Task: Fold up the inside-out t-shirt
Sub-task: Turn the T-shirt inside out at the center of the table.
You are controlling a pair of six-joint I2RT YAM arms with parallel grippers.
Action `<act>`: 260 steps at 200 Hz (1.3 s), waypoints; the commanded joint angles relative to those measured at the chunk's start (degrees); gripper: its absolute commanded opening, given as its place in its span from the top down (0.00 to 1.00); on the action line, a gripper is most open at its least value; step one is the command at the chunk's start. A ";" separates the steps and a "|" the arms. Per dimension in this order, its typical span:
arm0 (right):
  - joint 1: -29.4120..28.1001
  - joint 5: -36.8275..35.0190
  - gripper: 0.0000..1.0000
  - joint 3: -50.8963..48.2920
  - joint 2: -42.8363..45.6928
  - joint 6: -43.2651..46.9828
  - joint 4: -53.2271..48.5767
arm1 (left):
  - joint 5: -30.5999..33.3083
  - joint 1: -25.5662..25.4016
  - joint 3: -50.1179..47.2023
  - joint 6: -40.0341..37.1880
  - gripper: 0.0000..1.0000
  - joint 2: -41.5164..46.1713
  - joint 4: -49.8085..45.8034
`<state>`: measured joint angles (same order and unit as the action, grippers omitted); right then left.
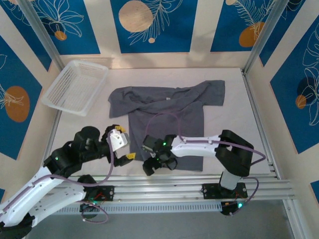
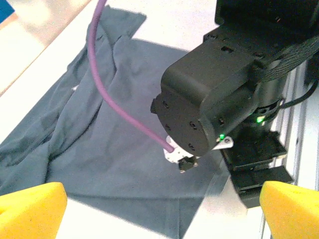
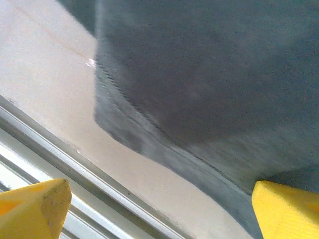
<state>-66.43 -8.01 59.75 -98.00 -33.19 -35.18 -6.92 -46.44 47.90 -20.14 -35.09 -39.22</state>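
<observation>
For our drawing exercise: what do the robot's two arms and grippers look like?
Both the left arm and right arm have white links, black joints, green lights and looping purple cables. The left gripper and right gripper carry yellow fingertip pads.

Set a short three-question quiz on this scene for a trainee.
1. True or false: the slate-grey cotton t-shirt lies on the white table, outside the white mesh plastic basket.
2. The right gripper is positioned at which part of the t-shirt? A) collar B) bottom hem C) sleeve
3. Is the left gripper open or shut?
Key: 1 true; 2 B; 3 open.
</observation>
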 commanded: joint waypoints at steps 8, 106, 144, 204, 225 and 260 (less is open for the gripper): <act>-0.91 -7.31 0.15 2.70 -3.84 1.75 -1.57 | 3.71 -0.35 -2.44 -4.65 0.01 3.36 -4.16; 2.00 -14.73 1.00 -0.11 4.94 3.04 -2.26 | 1.18 -0.36 -0.62 -0.26 0.01 2.95 -2.41; 7.99 -8.40 1.00 -3.78 12.80 2.60 1.85 | -11.17 -0.71 -7.61 13.91 0.01 -4.71 17.26; 12.11 1.34 1.00 -7.85 18.45 2.85 8.18 | -2.86 -1.17 -21.85 16.33 0.01 -14.63 42.83; 12.07 3.68 0.99 -9.22 19.47 3.12 10.06 | 4.52 -1.20 -24.92 16.54 0.01 -20.41 51.94; 12.03 4.47 0.99 -9.33 19.77 2.87 9.99 | 2.35 -1.12 -22.81 11.58 0.02 -31.04 55.08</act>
<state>-54.46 -6.70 50.92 -79.40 -30.79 -26.65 -5.13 -47.07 23.79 -5.82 -61.04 8.14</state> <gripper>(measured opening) 0.065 0.986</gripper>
